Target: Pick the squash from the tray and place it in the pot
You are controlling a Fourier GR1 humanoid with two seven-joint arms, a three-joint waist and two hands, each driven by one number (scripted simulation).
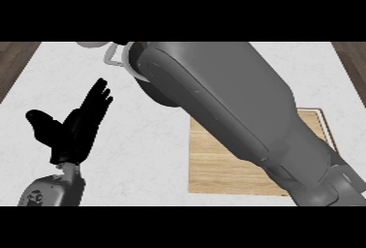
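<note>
1. Black left hand (71,128) rests at the frame's left, fingers straight and spread, holding nothing.
2. Right forearm (229,106) crosses from lower right to upper centre; its hand is hidden, so its state cannot be told.
3. Squash unseen; the wooden tray (214,169) at lower right looks bare.
4. Probably the placing step over the pot (114,54), a handle showing at upper centre; next comes release.

White speckled counter top (154,160), dark wood floor (14,58) at both sides — soft even light

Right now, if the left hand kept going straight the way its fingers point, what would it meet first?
The left hand points up and slightly right over bare counter. The way looks free until the pot's handle near the top edge, though height is unclear.
</note>
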